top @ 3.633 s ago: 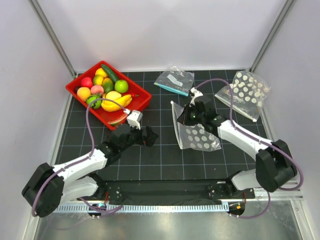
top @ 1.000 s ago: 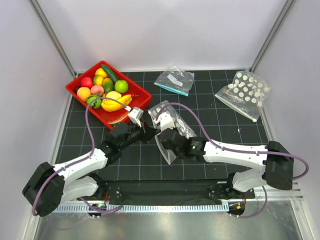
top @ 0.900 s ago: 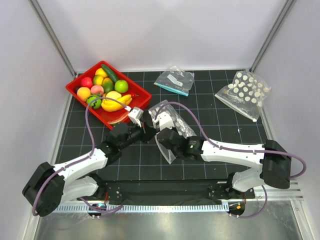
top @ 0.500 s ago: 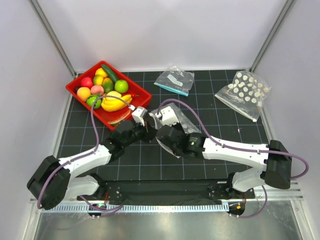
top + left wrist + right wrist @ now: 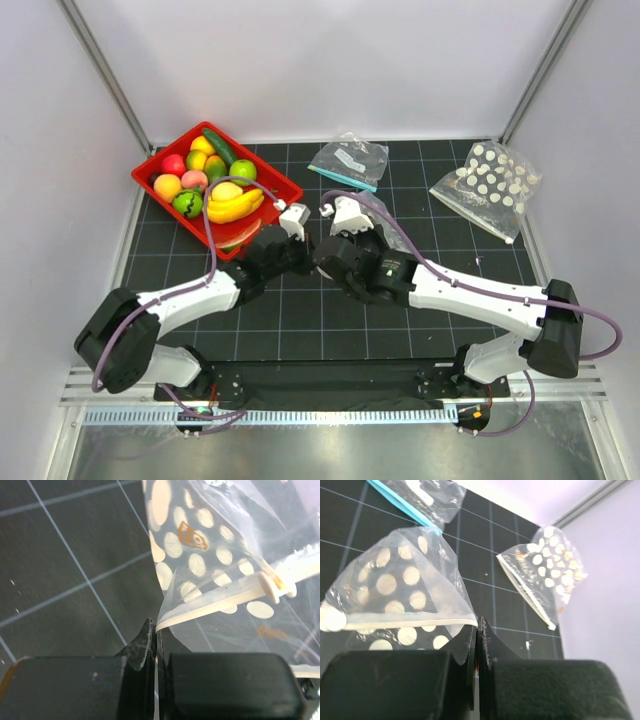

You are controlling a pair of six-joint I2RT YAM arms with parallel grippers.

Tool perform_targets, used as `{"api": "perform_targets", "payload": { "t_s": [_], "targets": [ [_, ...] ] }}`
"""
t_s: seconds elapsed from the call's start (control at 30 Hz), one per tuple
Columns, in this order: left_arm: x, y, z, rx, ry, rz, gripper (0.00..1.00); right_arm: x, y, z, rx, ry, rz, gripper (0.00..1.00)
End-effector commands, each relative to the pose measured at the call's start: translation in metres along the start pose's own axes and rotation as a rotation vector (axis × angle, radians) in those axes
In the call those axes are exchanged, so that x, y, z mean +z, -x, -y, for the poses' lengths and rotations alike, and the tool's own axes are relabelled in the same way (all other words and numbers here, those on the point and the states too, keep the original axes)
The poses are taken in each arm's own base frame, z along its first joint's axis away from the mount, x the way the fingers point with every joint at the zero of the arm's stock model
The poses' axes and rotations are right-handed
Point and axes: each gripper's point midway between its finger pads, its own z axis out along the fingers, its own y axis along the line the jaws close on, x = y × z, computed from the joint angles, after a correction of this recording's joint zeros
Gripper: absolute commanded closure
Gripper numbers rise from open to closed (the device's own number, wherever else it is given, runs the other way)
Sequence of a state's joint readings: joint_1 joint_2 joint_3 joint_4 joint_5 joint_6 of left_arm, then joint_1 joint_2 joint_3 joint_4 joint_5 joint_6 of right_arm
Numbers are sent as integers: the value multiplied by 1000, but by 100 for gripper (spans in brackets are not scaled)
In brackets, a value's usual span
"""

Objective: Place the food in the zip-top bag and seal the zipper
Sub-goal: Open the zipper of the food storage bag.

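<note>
The zip-top bag (image 5: 200, 555) (image 5: 402, 582) hangs between my two grippers, clear with white dots. Its zipper (image 5: 220, 600) (image 5: 410, 623) runs as a pale strip from one gripper to the other. My left gripper (image 5: 159, 630) is shut on one end of that rim. My right gripper (image 5: 476, 627) is shut on the other end. From above, both grippers (image 5: 308, 252) (image 5: 362, 240) meet mid-table, and only a fold of the bag (image 5: 388, 218) shows beside the right wrist. The food (image 5: 225, 200) lies in the red tray (image 5: 283, 183) at the back left.
A clear undotted bag with a teal strip (image 5: 350, 160) (image 5: 422, 497) lies at the back centre. A second dotted bag (image 5: 490, 185) (image 5: 542, 572) lies at the back right. White walls close in the black gridded mat on three sides.
My right gripper has closed on the bag's rim. Both arms have carried the bag away from the near edge, and the left arm has stretched out.
</note>
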State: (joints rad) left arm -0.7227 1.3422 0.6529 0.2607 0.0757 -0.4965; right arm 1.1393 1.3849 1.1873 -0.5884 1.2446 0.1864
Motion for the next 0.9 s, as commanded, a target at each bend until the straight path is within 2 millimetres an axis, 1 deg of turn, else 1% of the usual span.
{"api": "perform_targets", "payload": {
  "t_s": [0.0,0.07,0.1,0.13,0.17,0.27,0.3,0.33,0.37,0.4,0.43,0.5,0.53,0.6,0.63,0.67,0.77,0.87],
  "targets": [
    [3,-15,-36,27,184,-83,100,1,18,58,-6,-212,12,99],
    [4,-15,-37,28,190,-85,100,1,23,70,24,-223,5,99],
    [4,-16,-36,29,190,-87,100,1,22,72,23,-216,-3,99],
    [3,-14,-36,31,188,-83,100,0,22,72,25,-202,-7,99],
    [2,-14,-34,35,183,-80,99,0,23,68,38,-168,-13,99],
    [0,-10,-24,65,151,-66,95,1,13,41,44,-37,-53,99],
    [0,-11,-20,77,139,-64,94,3,8,25,39,20,-74,99],
    [1,-12,-13,94,120,-64,93,3,5,15,43,44,-86,99],
    [0,-11,-9,114,112,-60,91,2,3,7,38,63,-92,99],
    [1,-12,-6,128,108,-60,90,4,-2,-8,14,78,-102,99],
    [1,-14,2,147,91,-61,89,1,-3,-17,0,88,-99,99],
    [0,-14,4,174,100,-56,86,0,-4,-30,-3,89,-100,99],
    [1,-14,5,181,101,-53,84,-1,-7,-41,-24,94,-104,99],
    [0,-14,5,188,111,-52,77,-3,-6,-51,-20,105,-101,99],
    [0,-15,4,189,115,-52,70,-3,-7,-55,-21,109,-102,99],
    [-1,-14,2,187,123,-48,54,-6,-5,-59,-18,117,-97,99],
    [-3,-15,-3,178,148,-43,34,-12,-2,-65,47,154,-94,99],
    [-4,-13,-12,163,207,-29,28,-21,3,-64,163,201,-90,99]
  ]
}}
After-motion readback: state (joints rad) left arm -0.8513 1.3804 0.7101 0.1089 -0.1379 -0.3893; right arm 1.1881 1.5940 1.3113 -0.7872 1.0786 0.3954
